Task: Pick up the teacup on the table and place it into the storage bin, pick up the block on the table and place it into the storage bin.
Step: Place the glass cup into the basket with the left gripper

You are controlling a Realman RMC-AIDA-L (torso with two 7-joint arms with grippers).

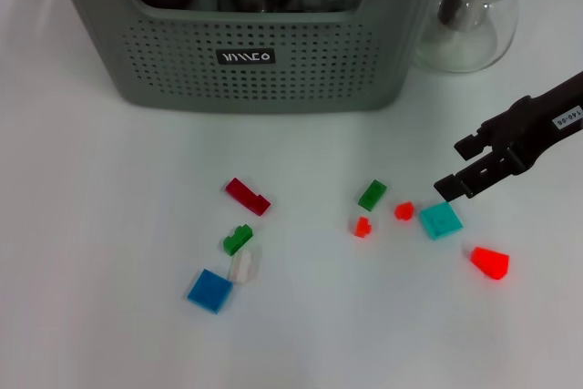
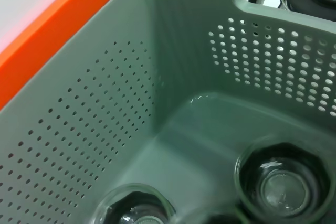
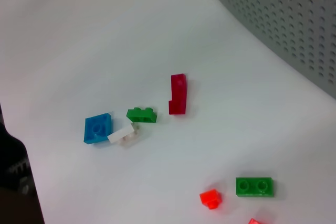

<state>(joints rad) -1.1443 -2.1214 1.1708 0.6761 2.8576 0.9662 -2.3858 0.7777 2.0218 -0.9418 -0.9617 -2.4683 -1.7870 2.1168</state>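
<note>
The storage bin (image 1: 264,52) sits at twelve o'clock on the white table (image 1: 109,225), its black label (image 1: 245,57) bearing white lettering that reads upside down and that I cannot make out; the same label corner shows in the right wrist view. A white tag with small black digits (image 1: 567,120) is on the right arm, too small to read. Inside the bin, the left wrist view shows glass teacups (image 2: 286,184) resting on the floor near the perforated walls. A clear glass teapot (image 1: 474,11) stands just beside the bin at one o'clock.

Small blocks lie scattered on the table: a dark red block (image 1: 248,196), a green block (image 1: 238,240) touching a white block (image 1: 243,266), and a blue block (image 1: 210,291) at seven o'clock; another green block (image 1: 372,194), two small red pieces (image 1: 363,226) and a red cone-like piece (image 1: 490,262) toward four o'clock.

The right gripper (image 1: 460,168) reaches in from three o'clock, angled downward, fingers spread apart, just above a teal block (image 1: 441,220). The left gripper is over the bin's interior; its fingers are out of view, so I cannot tell their state.
</note>
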